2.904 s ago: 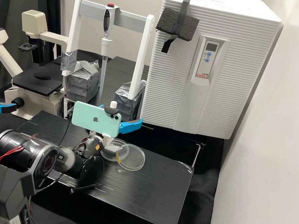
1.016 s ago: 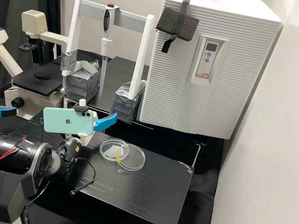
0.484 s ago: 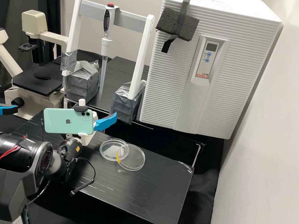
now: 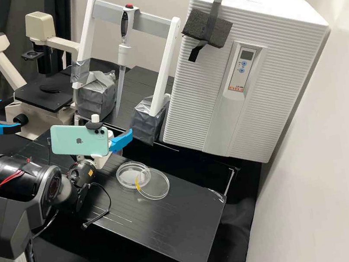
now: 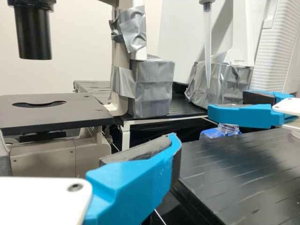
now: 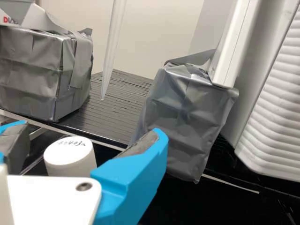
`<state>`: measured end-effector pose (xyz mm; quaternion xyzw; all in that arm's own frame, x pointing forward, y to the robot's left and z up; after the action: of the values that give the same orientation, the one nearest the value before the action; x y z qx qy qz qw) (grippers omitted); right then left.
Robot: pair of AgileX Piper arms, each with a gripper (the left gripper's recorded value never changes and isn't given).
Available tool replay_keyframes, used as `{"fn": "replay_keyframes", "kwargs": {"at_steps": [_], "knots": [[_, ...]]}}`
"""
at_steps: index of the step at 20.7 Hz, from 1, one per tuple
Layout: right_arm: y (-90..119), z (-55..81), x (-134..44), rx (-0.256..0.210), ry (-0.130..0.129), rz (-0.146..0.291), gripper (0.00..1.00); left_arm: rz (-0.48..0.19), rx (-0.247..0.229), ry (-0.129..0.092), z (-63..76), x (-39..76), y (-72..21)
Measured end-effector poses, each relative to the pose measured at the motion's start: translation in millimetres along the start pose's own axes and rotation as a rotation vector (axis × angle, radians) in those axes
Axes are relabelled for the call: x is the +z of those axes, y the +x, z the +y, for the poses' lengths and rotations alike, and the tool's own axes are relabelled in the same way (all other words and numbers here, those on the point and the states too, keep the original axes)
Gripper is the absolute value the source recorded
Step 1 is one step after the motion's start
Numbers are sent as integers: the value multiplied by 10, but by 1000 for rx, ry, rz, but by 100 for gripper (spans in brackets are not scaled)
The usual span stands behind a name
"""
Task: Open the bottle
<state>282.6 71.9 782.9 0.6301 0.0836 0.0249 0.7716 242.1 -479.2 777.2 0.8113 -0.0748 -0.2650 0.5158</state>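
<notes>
**Bottle's cap gripped: mind the twist**

Your right tool point(image 6: 86, 140) is closed on the bottle's white cap point(image 6: 69, 154). It sits over the far left part of the counter point(image 4: 174, 218), just on the near side of the pipette stand point(image 4: 136, 20). The cap is upright, still on, and held between the blue fingers. You cannot tell whether the bottle's base rests on the counter. Your left tool point(image 4: 6, 113) hangs spread and empty well off to the left, close beside the microscope point(image 4: 35, 103).

Unscrewing looks not yet begun, but the right tool is already at the cap.
- A wide swing could clip the microscope or the taped stand foot point(image 4: 94, 92).
- The pipette point(image 4: 123, 64) tip hangs just beyond the bottle, so an approach from the far side could knock it.
- The firmness of the hold is hidden. If it is loose, the fingers may slip on the cap.
- A low grip on the cap could catch the bottle too.
- A dropped cap could roll into the petri dishes point(image 4: 144, 180) to the right.
</notes>
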Motion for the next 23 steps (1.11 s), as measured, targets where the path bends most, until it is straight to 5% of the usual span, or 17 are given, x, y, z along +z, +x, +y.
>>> {"fn": "replay_keyframes", "kwargs": {"at_steps": [23], "knots": [[11,-63,-13,-22,-24,5,0,-15,-2,-1,-5,35,20]]}}
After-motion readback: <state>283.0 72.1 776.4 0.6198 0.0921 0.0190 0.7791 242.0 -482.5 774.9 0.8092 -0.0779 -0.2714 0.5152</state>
